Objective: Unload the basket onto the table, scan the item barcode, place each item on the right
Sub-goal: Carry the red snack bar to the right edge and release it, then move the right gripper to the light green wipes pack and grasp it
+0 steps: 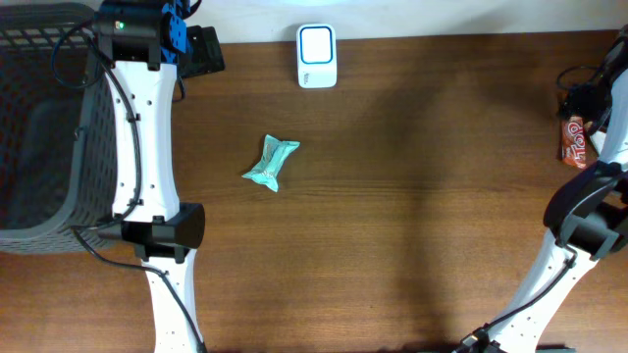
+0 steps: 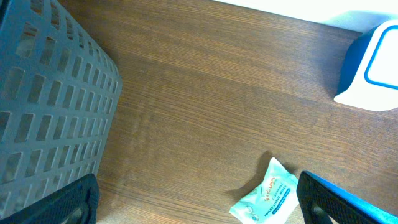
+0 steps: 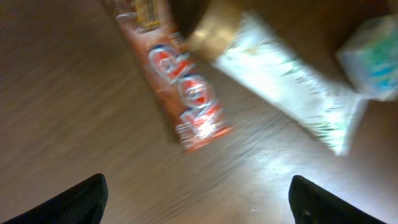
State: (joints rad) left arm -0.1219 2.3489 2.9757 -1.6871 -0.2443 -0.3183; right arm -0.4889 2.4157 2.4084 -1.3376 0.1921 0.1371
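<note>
A teal wipes packet (image 1: 272,163) lies on the brown table, left of centre. In the left wrist view the same packet (image 2: 267,199) sits just inside the right finger of my open left gripper (image 2: 199,208), untouched. The white and blue barcode scanner (image 1: 317,56) stands at the table's far edge and shows as a white and blue block (image 2: 370,68) at the right of that view. My right gripper (image 3: 199,202) is open over bare wood, with a red snack bar (image 3: 186,93) lying beyond its fingers. The red bar (image 1: 577,137) lies at the far right edge.
A dark grey mesh basket (image 1: 44,127) fills the left side, close to my left arm; its wall (image 2: 50,106) fills the left of the wrist view. Beside the red bar lie a white and green packet (image 3: 292,81), a teal pack (image 3: 373,56) and a gold-coloured round object (image 3: 214,31).
</note>
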